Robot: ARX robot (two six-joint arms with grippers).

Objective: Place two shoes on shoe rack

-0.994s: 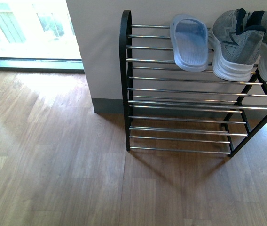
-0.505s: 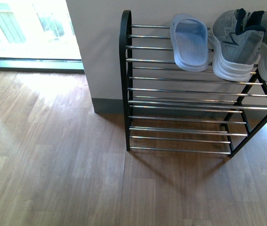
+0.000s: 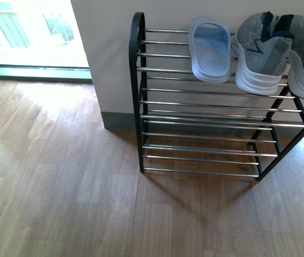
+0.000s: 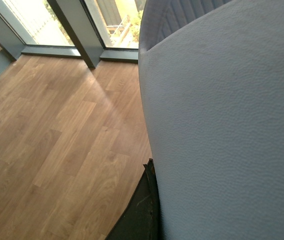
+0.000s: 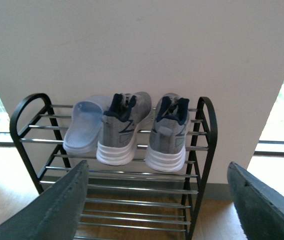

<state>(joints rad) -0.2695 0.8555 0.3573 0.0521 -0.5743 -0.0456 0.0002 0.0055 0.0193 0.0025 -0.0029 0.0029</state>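
Rack (image 3: 205, 101) drifting toward 9 o'clock in front view; sneakers (image 5: 119, 127) and slide (image 3: 211, 51) sitting on top tier. Right fingers (image 5: 157, 200) gaping wide, empty; left fingers' state unclear, slide apparently filling their view.

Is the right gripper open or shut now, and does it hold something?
Open and empty. In the right wrist view the right gripper shows its fingers wide apart, with only the shoe rack between them.

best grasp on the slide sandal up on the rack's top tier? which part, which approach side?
Grip the slide sandal at its heel end, which overhangs the front rod of the shoe rack, pinching across the sole's two long edges. Come from the rack's open front: the wall sits behind it and a grey sneaker crowds one side. The open right gripper already faces that front.
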